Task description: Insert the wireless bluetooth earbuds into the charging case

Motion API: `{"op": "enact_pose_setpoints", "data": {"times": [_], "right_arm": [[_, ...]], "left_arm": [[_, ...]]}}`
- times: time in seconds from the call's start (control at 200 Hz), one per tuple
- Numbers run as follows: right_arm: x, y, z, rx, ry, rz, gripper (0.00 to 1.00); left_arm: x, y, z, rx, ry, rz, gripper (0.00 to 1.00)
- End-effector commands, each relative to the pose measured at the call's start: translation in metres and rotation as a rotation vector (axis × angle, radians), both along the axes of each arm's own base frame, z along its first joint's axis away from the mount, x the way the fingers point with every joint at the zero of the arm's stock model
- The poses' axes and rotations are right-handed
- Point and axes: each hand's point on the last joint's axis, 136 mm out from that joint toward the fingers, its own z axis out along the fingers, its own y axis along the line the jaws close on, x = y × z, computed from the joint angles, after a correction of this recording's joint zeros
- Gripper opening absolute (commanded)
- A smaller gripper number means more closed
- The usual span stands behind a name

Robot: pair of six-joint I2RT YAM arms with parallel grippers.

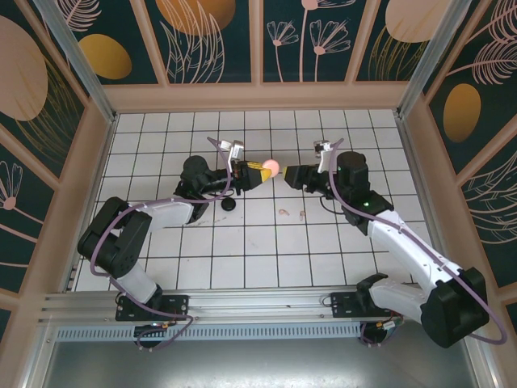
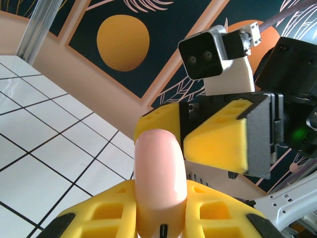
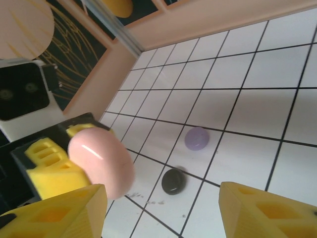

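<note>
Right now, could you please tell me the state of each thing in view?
left gripper: shut on the pink case, raised.
right gripper: open, empty, facing the pink case.
pink case: looks closed, clamped upright.
black case: looks closed, lying on the table.
lilac case: looks closed, lying on the table.
pink earbuds: loose on the table, outside any case.

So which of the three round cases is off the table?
The pale pink case, shut in the left gripper; the lilac case and the black case lie on the tiles below.
</note>
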Motion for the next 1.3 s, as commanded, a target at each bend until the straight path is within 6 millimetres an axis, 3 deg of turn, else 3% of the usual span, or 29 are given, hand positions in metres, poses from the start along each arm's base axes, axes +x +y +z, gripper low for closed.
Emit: {"op": "enact_pose_setpoints", "data": {"times": [0.0, 0.235, 0.47, 0.866, 1.111, 1.296], "right_arm": [[-0.005, 0.014, 0.031, 0.045, -0.063, 0.052, 0.62], [0.000, 0.028, 0.027, 0.028, -0.059, 0.064, 0.61], [0.013, 0.030, 0.004, -0.010, -0.021, 0.037, 0.58], [0.033, 0.010, -0.028, -0.012, 0.049, -0.038, 0.54], [0.028, 0.007, -0.019, -0.008, 0.040, -0.024, 0.53], [0.000, 0.006, 0.000, 0.024, -0.011, 0.064, 0.54]], "left_arm": [[-0.002, -0.003, 0.012, -0.017, -0.056, -0.018, 0.00], [-0.001, -0.003, 0.014, -0.018, -0.056, -0.020, 0.00], [-0.003, -0.003, 0.017, -0.022, -0.057, -0.026, 0.00], [-0.011, 0.000, 0.025, -0.030, -0.075, -0.040, 0.00], [-0.011, 0.000, 0.024, -0.029, -0.074, -0.038, 0.00], [-0.011, 0.000, 0.023, -0.031, -0.072, -0.040, 0.00]]}}
